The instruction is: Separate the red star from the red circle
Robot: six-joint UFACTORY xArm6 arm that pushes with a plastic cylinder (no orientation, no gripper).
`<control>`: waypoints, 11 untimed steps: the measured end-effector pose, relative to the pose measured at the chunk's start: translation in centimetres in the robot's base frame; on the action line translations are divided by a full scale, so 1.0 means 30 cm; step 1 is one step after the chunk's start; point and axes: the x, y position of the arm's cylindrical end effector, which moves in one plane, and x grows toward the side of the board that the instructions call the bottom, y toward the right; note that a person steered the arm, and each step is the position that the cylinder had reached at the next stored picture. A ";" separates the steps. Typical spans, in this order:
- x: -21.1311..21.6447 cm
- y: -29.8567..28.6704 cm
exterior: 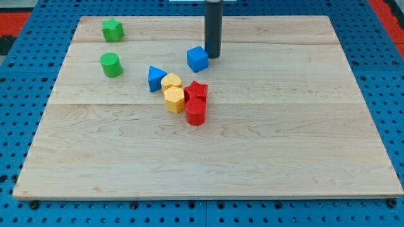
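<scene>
Sitting near the middle of the wooden board, the red star touches the red circle just below it. My tip is a plain rod with no claw to open or close, and it rests up above them, right beside the blue cube. Two yellow blocks press against the star's left side, with a blue triangle next to them.

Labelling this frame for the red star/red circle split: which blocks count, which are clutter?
Job:
- red star-shaped block, touching the circle
- red round cylinder block
- my tip, beside the blue cube, up-view of the reds

Clutter:
- blue cube block
- blue triangular block
- two yellow blocks, against the reds
- two green blocks
</scene>
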 end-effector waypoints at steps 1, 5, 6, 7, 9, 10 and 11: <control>0.051 -0.003; 0.450 -0.212; 0.368 -0.158; 0.308 -0.192; 0.083 0.023; -0.004 0.068; -0.008 -0.023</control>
